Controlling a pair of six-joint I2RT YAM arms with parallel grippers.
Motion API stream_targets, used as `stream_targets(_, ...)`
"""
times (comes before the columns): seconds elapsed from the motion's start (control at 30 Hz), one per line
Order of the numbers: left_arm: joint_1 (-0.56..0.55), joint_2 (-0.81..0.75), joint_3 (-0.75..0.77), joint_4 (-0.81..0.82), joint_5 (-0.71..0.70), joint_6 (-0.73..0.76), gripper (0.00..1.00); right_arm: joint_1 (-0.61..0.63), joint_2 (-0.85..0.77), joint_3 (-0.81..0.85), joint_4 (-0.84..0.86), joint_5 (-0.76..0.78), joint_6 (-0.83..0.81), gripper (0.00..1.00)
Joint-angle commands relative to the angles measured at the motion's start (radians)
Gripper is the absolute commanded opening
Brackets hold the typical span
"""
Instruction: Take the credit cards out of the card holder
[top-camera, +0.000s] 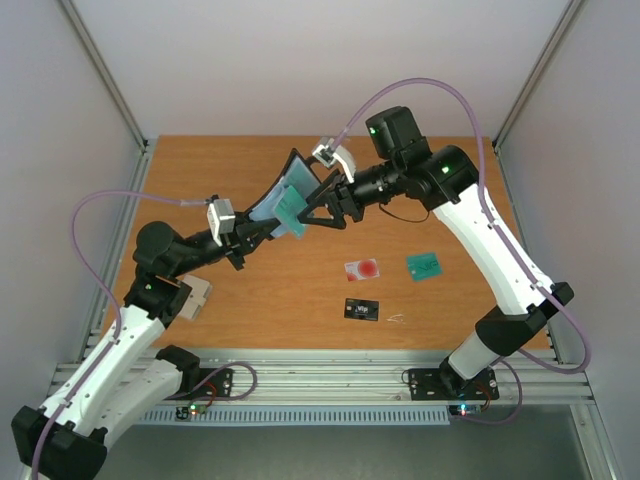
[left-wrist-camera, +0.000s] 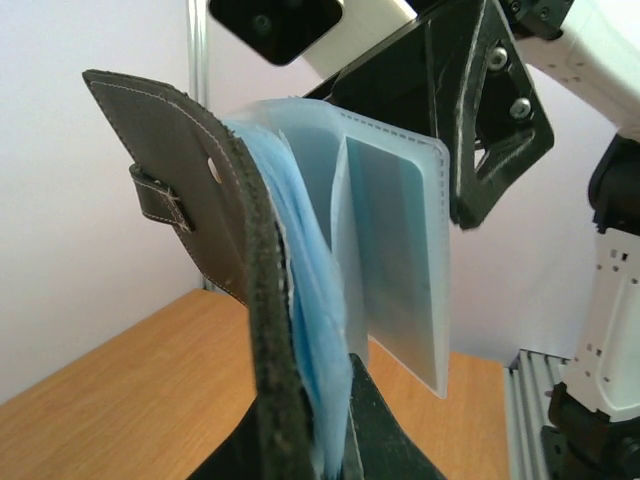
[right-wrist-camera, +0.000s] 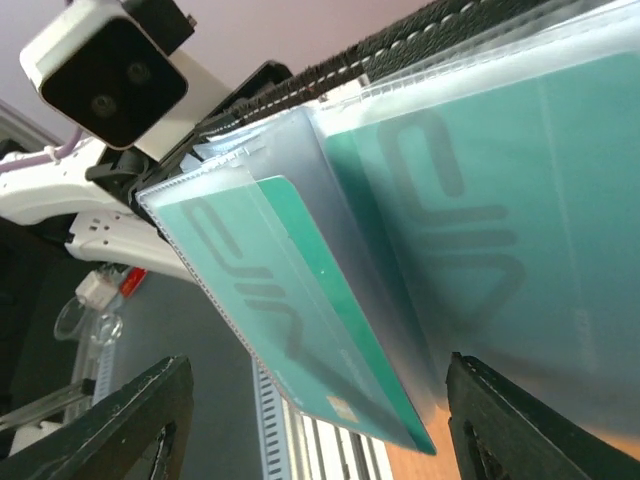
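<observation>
Holder aloft and fanned open, its lower edge clamped in the left pincer. The right pincer gapes wide astride a sleeved teal card. A white card, black card and second teal card lie on the table. Pinching sleeve along with card could drag the holder from its clamp. Cards remaining in the sleeves cannot be counted.
</observation>
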Motion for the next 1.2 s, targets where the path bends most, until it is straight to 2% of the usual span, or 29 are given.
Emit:
stream_targets(0.0, 0.001, 0.006, 0.043, 0.093, 0.057, -0.040, 0.00, 0.031, 0.006, 0.004, -0.032, -0.014, -0.037, 0.69)
stream_targets(0.13, 0.001, 0.001, 0.047, 0.089, 0.064, -0.030, 0.00, 0.033, 0.013, 0.005, -0.019, -0.007, -0.036, 0.67)
stream_targets(0.23, 0.001, 0.001, 0.043, 0.090, 0.061, -0.034, 0.00, 0.050, 0.016, 0.016, -0.022, -0.016, -0.041, 0.61)
stream_targets(0.33, 0.001, 0.003, 0.042, 0.087, 0.056, -0.043, 0.00, 0.059, 0.017, 0.025, -0.014, -0.071, -0.034, 0.47)
stream_targets(0.37, 0.001, 0.003, 0.042, 0.084, 0.054, -0.048, 0.00, 0.059, 0.018, 0.023, -0.006, -0.089, -0.024, 0.40)
stream_targets(0.43, 0.001, 0.004, 0.039, 0.079, 0.066, -0.053, 0.00, 0.061, 0.020, 0.023, 0.005, -0.100, 0.002, 0.17)
stream_targets(0.53, 0.001, -0.002, 0.034, 0.070, 0.073, -0.041, 0.00, 0.061, 0.016, 0.020, 0.003, -0.091, 0.005, 0.12)
stream_targets(0.6, 0.001, -0.004, 0.034, 0.067, 0.071, -0.041, 0.00, 0.061, 0.007, 0.019, 0.003, -0.060, -0.002, 0.02)
stream_targets(0.67, 0.001, -0.007, 0.033, 0.066, 0.072, -0.042, 0.01, 0.060, -0.006, 0.017, 0.009, -0.005, -0.008, 0.01)
stream_targets(0.7, 0.001, -0.010, 0.032, 0.068, 0.077, -0.042, 0.05, 0.057, -0.015, 0.012, 0.014, 0.031, -0.012, 0.01)
stream_targets(0.8, 0.003, -0.020, 0.021, 0.073, 0.112, -0.016, 0.41, 0.044, -0.043, 0.004, 0.032, 0.104, -0.020, 0.01)
stream_targets(0.87, 0.006, -0.020, 0.014, 0.068, 0.150, 0.017, 0.50, 0.042, -0.046, 0.013, 0.025, 0.122, -0.036, 0.01)
stream_targets(0.93, 0.006, -0.014, 0.012, 0.065, 0.168, 0.029, 0.53, 0.045, -0.027, 0.039, -0.002, 0.133, -0.037, 0.01)
stream_targets(1.07, 0.006, 0.000, 0.024, 0.071, 0.185, 0.019, 0.53, 0.085, 0.033, 0.101, -0.070, 0.113, -0.080, 0.01)
stream_targets(1.17, 0.006, 0.003, 0.032, 0.058, 0.182, 0.019, 0.43, 0.095, 0.038, 0.096, -0.059, 0.080, -0.091, 0.01)
